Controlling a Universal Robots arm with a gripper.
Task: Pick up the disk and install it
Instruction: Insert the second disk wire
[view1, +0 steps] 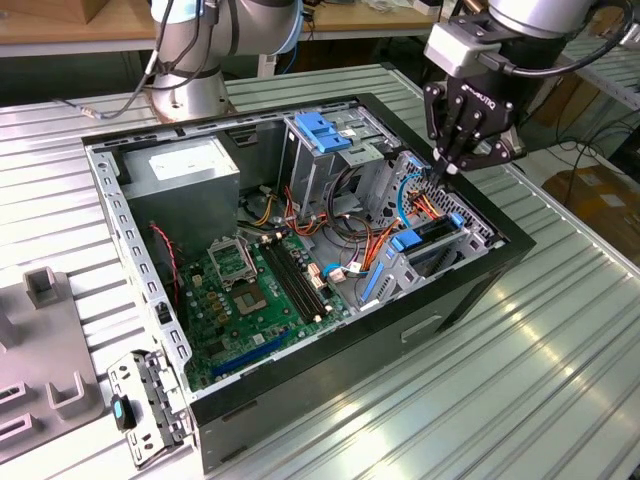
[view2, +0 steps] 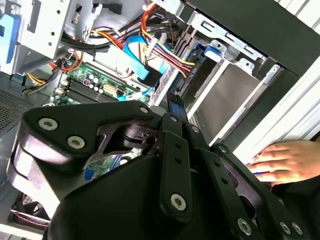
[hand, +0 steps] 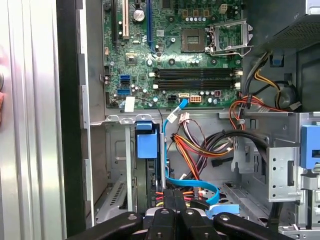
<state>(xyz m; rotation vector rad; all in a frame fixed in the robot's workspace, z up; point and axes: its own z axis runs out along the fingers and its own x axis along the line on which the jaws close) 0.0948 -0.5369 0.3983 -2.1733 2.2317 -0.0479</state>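
At the upper right of the exterior view, the black robot gripper (view1: 447, 165), its fingers pressed together, hangs just above the blue-edged flat dark disk (view1: 432, 240) sitting in the grey metal bay (view1: 425, 272).

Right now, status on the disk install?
Gripper shut, over the drive bay. Disk lying in the bay. Loose cables alongside; a hand outside the case.

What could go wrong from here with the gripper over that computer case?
Two risks. The gripper sits right beside loose orange and blue cables, so moving may snag them. A person's hand rests by the case close to the gripper and might get struck.
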